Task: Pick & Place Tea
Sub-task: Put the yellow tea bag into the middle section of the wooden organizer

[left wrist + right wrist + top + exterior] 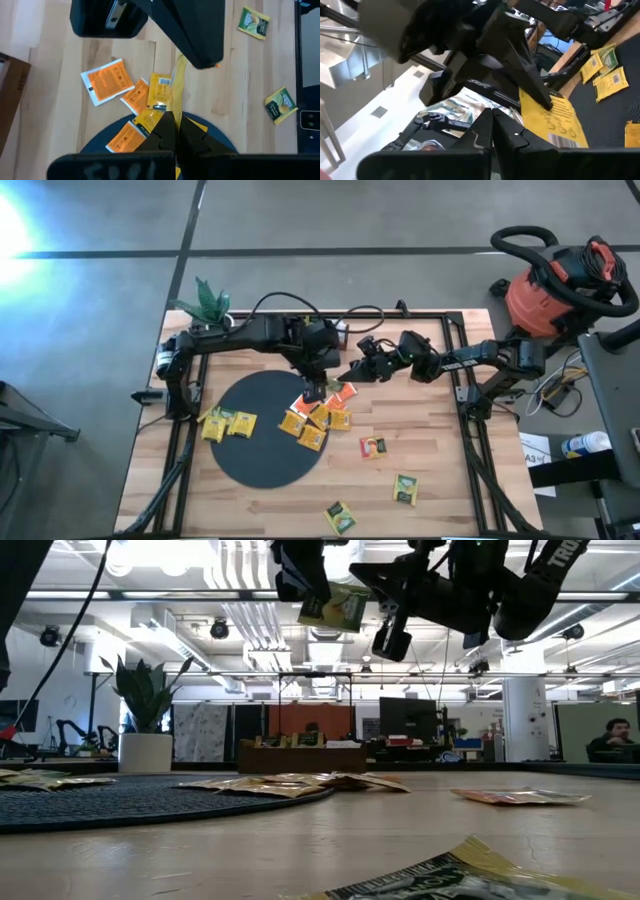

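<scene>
While both arms meet above the far rim of the black round mat (265,430), a single yellow tea packet (334,606) hangs in the air between them, well clear of the surface (430,450), which is pale butcher-block wood with visible plank seams

Left pincer (314,392): dark fingers together, clamped on the lower edge of the yellow tea packet, seen edge-on in the left wrist view (176,90)
Right pincer (347,373): fingers together, pressed against the same packet from the opposite side; whether it truly grips cannot be told

Loose tea, flat square foil-paper sachets:
- cluster of yellow and orange packets (318,416) overlapping at the mat's right edge, directly beneath the two pincers
- two yellow packets (227,424) on the mat's left edge
- one orange-red packet (373,446) on bare wood, right of the mat
- two green-and-yellow packets (404,489), (339,517) toward the near edge, well apart

Surroundings:
- mat, matte, finely ribbed weave
- potted plant (205,305), spiky green leaves, far left corner
- black cables (300,305) looping along the far edge
- red shop vacuum (555,285) with black hose, on the floor beyond the right side
- person (615,735) seated in the room behind
</scene>
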You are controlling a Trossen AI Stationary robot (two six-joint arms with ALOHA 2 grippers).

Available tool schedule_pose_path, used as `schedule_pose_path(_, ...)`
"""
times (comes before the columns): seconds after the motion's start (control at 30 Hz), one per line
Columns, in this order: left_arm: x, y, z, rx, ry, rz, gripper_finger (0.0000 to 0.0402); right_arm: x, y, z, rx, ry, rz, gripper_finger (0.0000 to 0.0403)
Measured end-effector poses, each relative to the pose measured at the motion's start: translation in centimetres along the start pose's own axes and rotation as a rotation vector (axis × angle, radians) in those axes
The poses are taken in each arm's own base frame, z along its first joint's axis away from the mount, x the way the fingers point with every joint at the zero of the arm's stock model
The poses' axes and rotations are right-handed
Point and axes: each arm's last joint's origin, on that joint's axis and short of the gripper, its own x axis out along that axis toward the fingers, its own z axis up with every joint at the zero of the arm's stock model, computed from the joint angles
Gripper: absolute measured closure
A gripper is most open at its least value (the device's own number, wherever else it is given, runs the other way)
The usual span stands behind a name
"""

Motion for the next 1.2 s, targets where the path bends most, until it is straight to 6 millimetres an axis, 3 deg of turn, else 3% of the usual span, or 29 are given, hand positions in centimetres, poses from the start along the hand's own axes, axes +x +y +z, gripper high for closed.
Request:
schedule_pose_path(0.63,0.1,-0.2,0.2,0.027,-0.022,0.001,0.0401,0.2,-0.2,-0.5,0.032,0.056,-0.012,0.0394)
schedule_pose_path(0.77,0.0,0.3,-0.3,0.105,0.038,0.177,0.0401,0.2,-0.2,-0.5,0.029,0.055,-0.012,0.0394)
schedule_pose_path(0.9,-0.4,2.7,-0.8,0.207,0.13,0.399,0.0401,0.2,0.0,-0.5,0.024,0.056,-0.006,0.0394)
schedule_pose_path(1.2,0.5,11.5,-1.4,0.073,0.232,0.455,0.0401,0.1,1.2,-1.3,0.007,0.069,0.025,0.0394)
